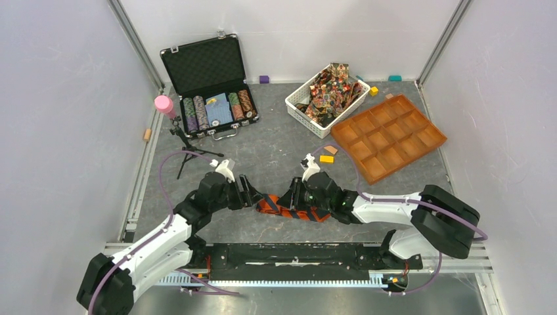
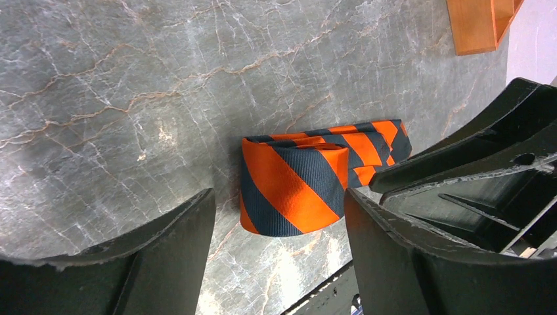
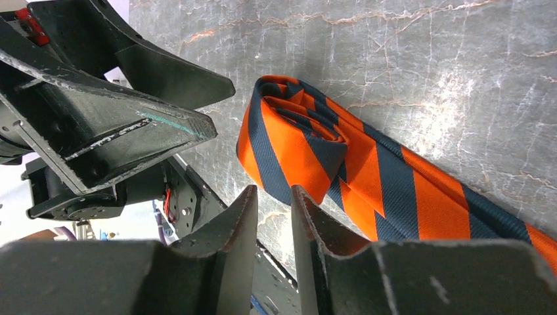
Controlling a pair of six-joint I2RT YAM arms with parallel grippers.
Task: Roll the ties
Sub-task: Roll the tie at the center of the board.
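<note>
The orange-and-dark striped tie [image 1: 292, 210] lies on the grey table between my two grippers, its left end rolled into a loose coil [image 2: 295, 187]. My left gripper [image 1: 255, 199] is open wide, and the coil sits just ahead of its fingertips [image 2: 279, 197], apart from both. My right gripper [image 1: 289, 197] is almost shut with a narrow gap and holds nothing. Its tips [image 3: 274, 190] are right at the coil's near edge [image 3: 295, 144]. The unrolled tail [image 3: 446, 203] runs off to the right. Several multicolour ties [image 1: 330, 88] are piled in a white basket.
The white basket [image 1: 297, 104] stands at the back. An orange compartment tray [image 1: 387, 138] is at the right. An open black case of poker chips [image 1: 210, 85] is at the back left, beside a small tripod with a pink top [image 1: 164, 105]. Small coloured blocks [image 1: 326, 159] lie around.
</note>
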